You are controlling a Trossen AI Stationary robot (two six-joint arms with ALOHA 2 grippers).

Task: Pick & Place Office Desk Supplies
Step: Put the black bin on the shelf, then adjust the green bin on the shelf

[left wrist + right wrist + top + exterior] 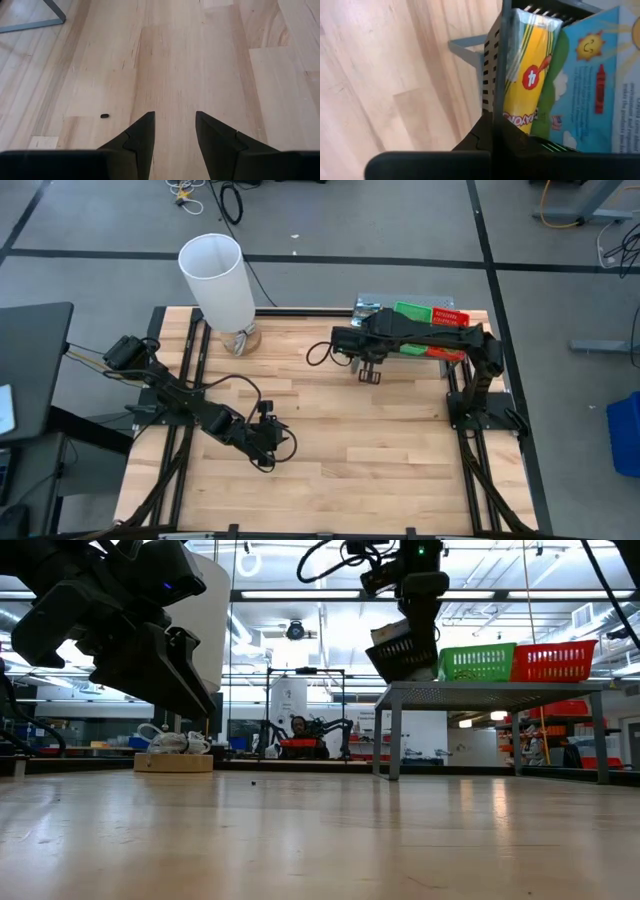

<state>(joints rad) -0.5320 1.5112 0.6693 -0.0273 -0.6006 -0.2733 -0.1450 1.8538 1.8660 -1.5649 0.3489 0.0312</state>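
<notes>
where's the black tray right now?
The black tray hangs off the table in the right pincer, in the high view at the far right, just off the front-left corner of the grey riser beside the green tray.

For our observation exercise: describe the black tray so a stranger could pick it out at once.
Find the grey metal stand at the table's far right. Just off its left end, the right gripper holds the black tray in the air. Unlike the green tray and red tray on the stand, it is black and lifted.
</notes>
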